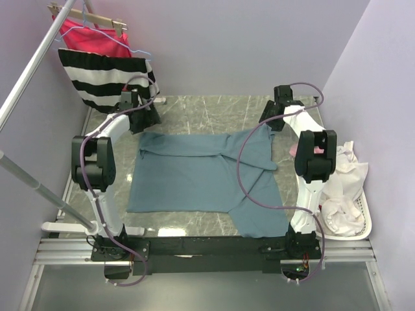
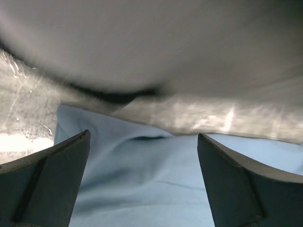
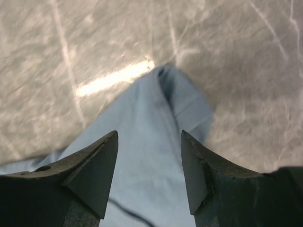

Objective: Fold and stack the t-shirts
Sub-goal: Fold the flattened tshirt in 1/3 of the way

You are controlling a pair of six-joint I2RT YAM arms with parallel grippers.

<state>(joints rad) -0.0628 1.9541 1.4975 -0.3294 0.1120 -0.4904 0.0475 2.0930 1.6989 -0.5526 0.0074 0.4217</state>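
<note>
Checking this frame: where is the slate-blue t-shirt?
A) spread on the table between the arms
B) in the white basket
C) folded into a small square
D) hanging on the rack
A: the slate-blue t-shirt lies spread out, somewhat rumpled, on the table between the two arms.

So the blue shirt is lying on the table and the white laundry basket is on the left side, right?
Not quite: the top external view shows the white laundry basket on the right side, beside the right arm. The blue shirt is lying on the table.
</note>
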